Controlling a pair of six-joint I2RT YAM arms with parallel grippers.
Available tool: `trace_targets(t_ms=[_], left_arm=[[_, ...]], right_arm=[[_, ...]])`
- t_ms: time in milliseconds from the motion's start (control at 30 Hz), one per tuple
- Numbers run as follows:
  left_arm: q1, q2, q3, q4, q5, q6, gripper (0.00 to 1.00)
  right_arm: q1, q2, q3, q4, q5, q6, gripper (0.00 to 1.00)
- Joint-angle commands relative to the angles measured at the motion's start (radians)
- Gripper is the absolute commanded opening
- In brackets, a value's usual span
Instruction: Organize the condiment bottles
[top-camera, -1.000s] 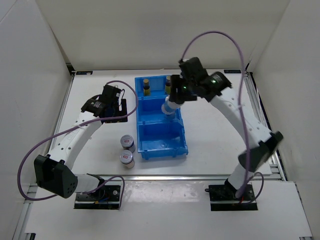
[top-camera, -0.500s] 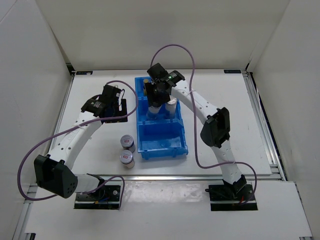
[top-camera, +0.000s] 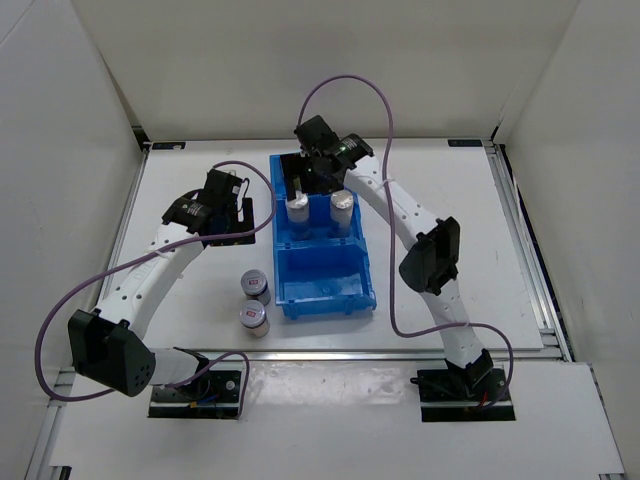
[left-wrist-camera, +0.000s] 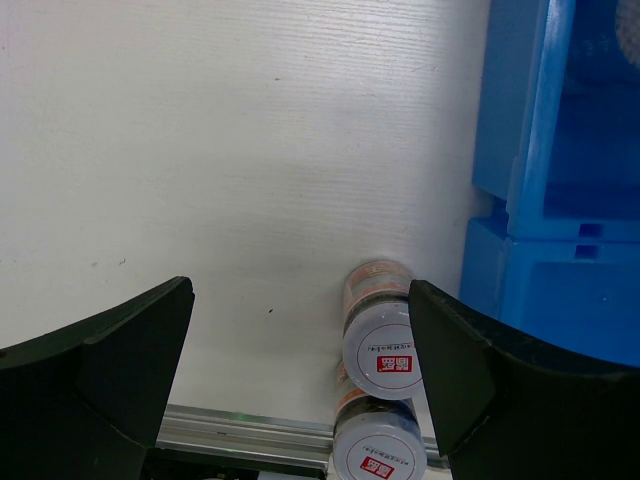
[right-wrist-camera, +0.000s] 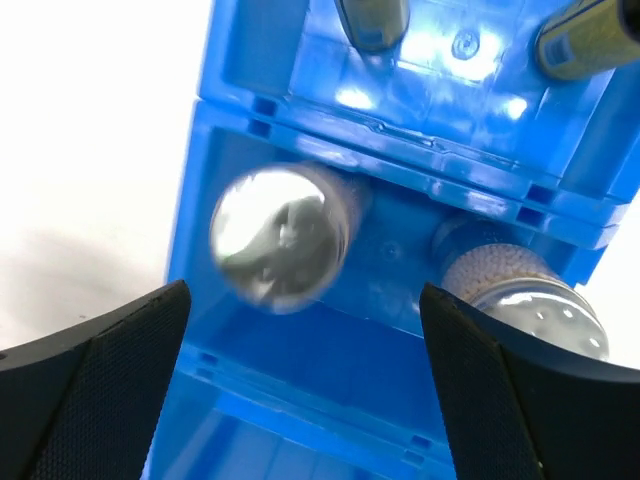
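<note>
Cylinders (right-wrist-camera: 280, 235) sit in the blue bin's (right-wrist-camera: 250, 80) middle compartment below our right tool (right-wrist-camera: 305, 290), released; our left tool (left-wrist-camera: 300, 290), released too, hovers above two short jars (left-wrist-camera: 385, 350).

Blue bin (top-camera: 325, 300); silver lids, red marks on 2 jars (top-camera: 254, 284)

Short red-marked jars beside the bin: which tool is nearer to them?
Left. The left tool hangs over the table just beyond the short jars; the right tool is farther off, above the blue bin.
</note>
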Motion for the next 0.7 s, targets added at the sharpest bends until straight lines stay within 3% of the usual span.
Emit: trace_targets(t_ms=[0, 233, 333, 567, 667], left_arm=[[0.003, -0.014, 0.016, 0.013, 0.003, 0.005, 1.00], [0.003, -0.014, 0.016, 0.013, 0.003, 0.005, 1.00], [0.003, -0.014, 0.016, 0.013, 0.018, 0.005, 1.00], [0.003, 0.048, -0.019, 0.027, 0.263, 0.014, 1.00], [-0.015, 0.037, -0.057, 0.027, 0.292, -0.038, 1.00]], right_arm=[[-0.004, -0.122, 0.062, 0.033, 0.017, -0.018, 0.99], [-0.004, -0.329, 0.029, -0.005, 0.096, -0.036, 0.99], [0.017, -0.495, -0.109, -0.033, 0.151, -0.036, 0.99], [0.018, -0.982, -0.761, -0.033, 0.264, 0.105, 0.99], [0.018, -1.115, -0.994, -0.007, 0.264, 0.158, 0.99]])
